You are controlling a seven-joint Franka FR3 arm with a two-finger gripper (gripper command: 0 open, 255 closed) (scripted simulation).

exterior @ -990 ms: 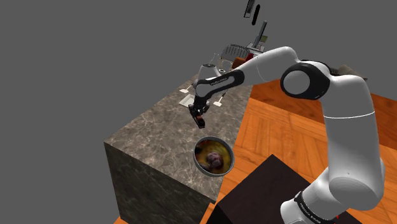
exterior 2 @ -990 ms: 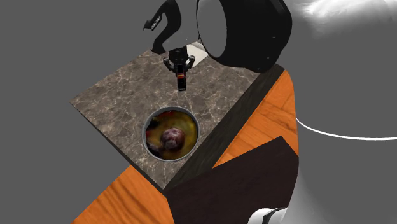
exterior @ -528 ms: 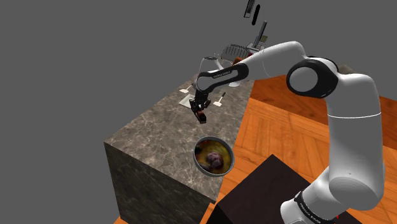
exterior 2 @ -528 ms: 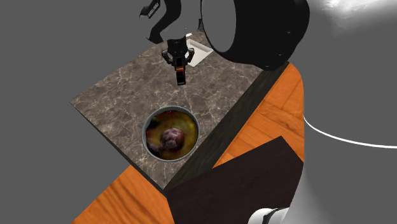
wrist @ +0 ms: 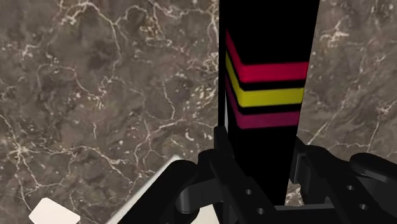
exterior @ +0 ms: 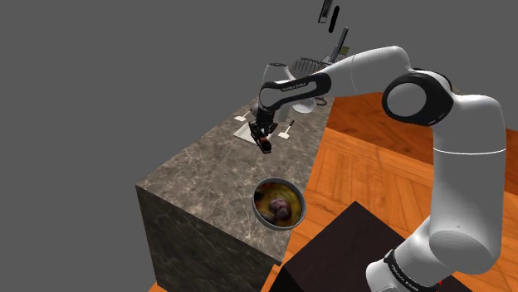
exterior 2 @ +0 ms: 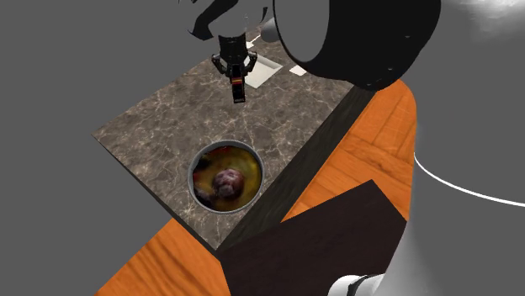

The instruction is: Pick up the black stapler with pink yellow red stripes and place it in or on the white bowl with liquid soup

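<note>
Above the far end of the dark marble counter: gripper pinching the black stapler, a finger pressed on each side. Stapler sticks out crosswise from the fingers, hanging over the stone. Red, yellow and pink stripes cross its face in the wrist view. White flat piece lies on the counter just beside the hand. Bowl, grey-rimmed, with brownish soup, sits at the counter's corner nearest the dark stand, well apart from the stapler. Orange wood floor beyond.
</note>
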